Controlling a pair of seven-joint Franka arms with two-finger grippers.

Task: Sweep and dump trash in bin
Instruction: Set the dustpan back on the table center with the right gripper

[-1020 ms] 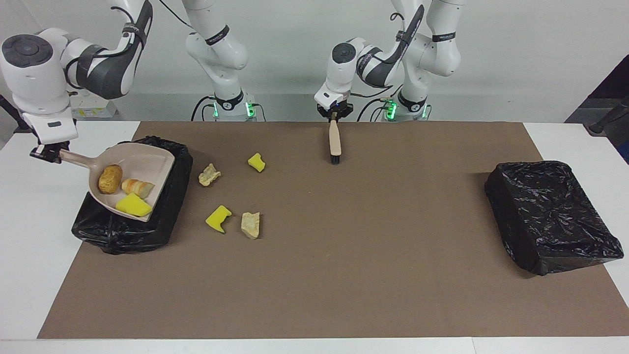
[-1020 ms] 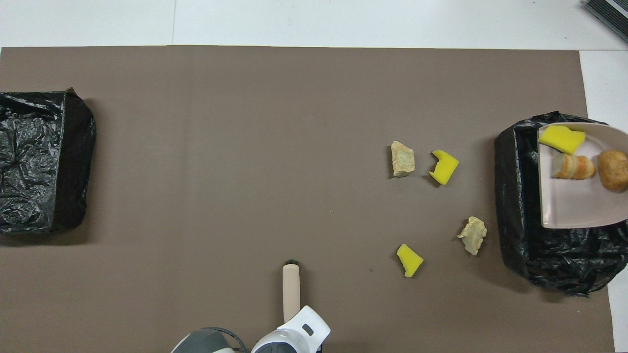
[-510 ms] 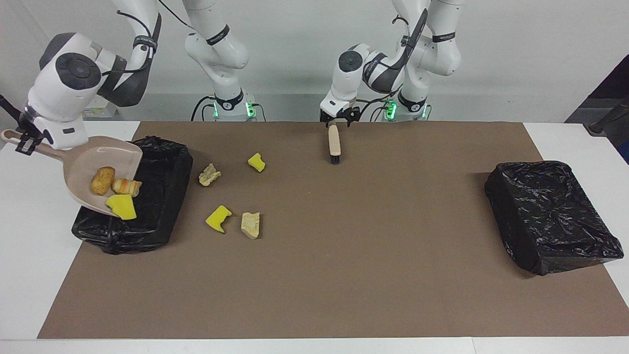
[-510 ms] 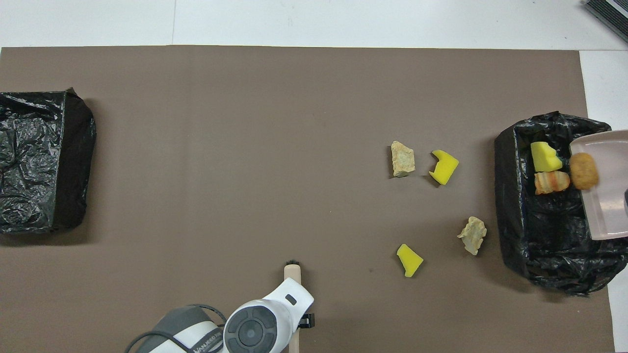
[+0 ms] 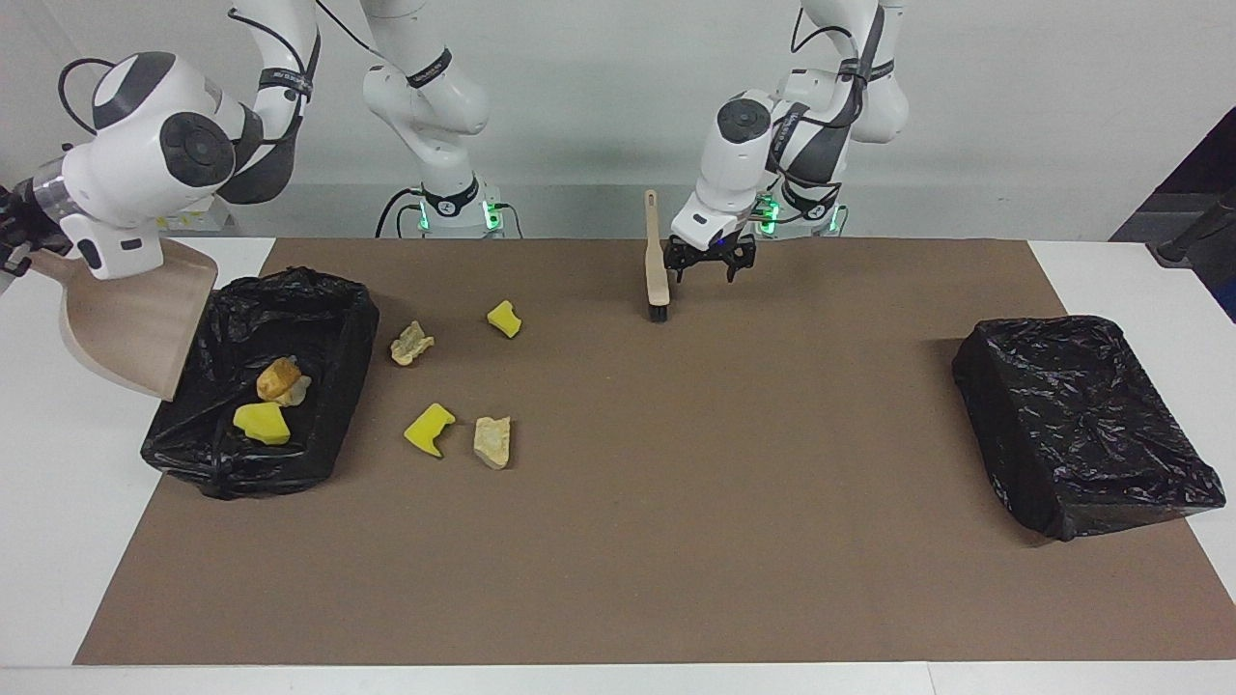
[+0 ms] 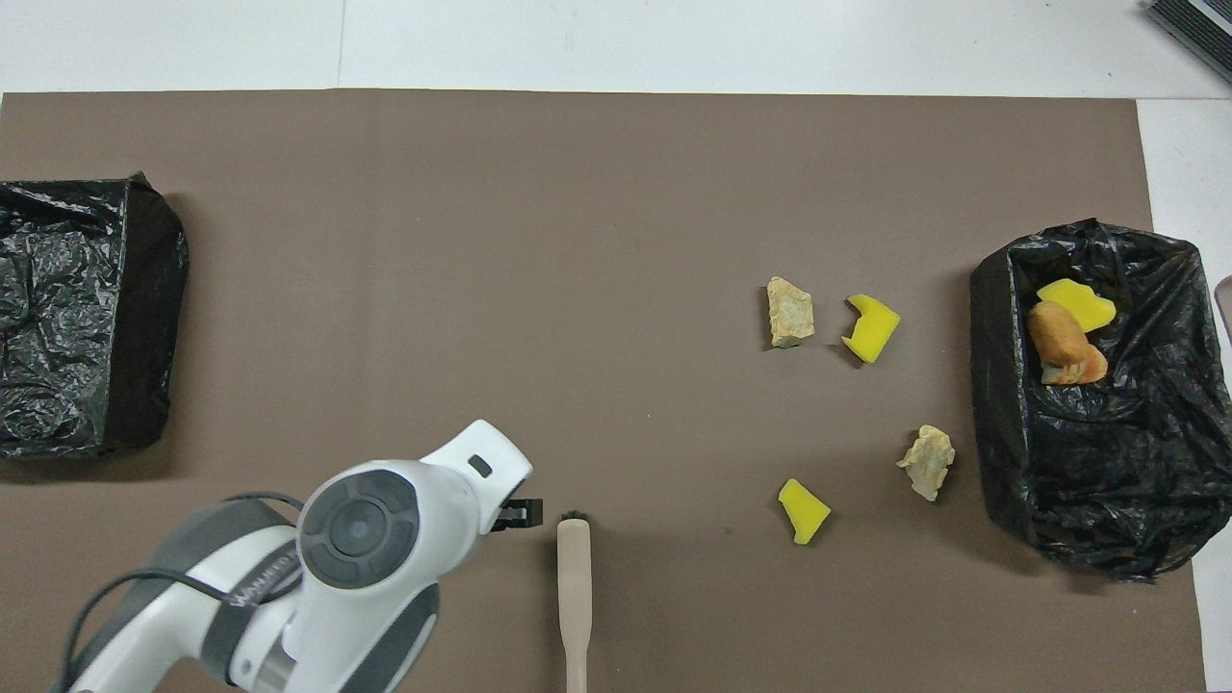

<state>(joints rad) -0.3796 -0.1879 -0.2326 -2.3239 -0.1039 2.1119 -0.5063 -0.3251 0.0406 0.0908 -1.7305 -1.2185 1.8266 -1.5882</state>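
Note:
My right gripper (image 5: 14,241) is shut on the handle of the beige dustpan (image 5: 130,323), which hangs steeply tipped and empty over the rim of the black-bagged bin (image 5: 319,319). Trash lies in that bin: a yellow sponge bit (image 5: 261,422) and a brown bread piece (image 5: 277,376). Several scraps stay on the mat beside the bin, among them a beige chunk (image 5: 411,342) and a yellow bit (image 5: 429,429). My left gripper (image 5: 710,265) hangs open beside the brush (image 5: 658,270), apart from it. The brush lies on the mat, handle toward the arms.
A second bin wrapped in black plastic (image 5: 1081,425) sits at the left arm's end of the brown mat (image 5: 676,541). White table (image 5: 58,541) borders the mat on three sides.
The right arm tipped the dustpan up and its three pieces slid into the bin. The left gripper opened, let go of the brush and moved aside toward the left arm's end.

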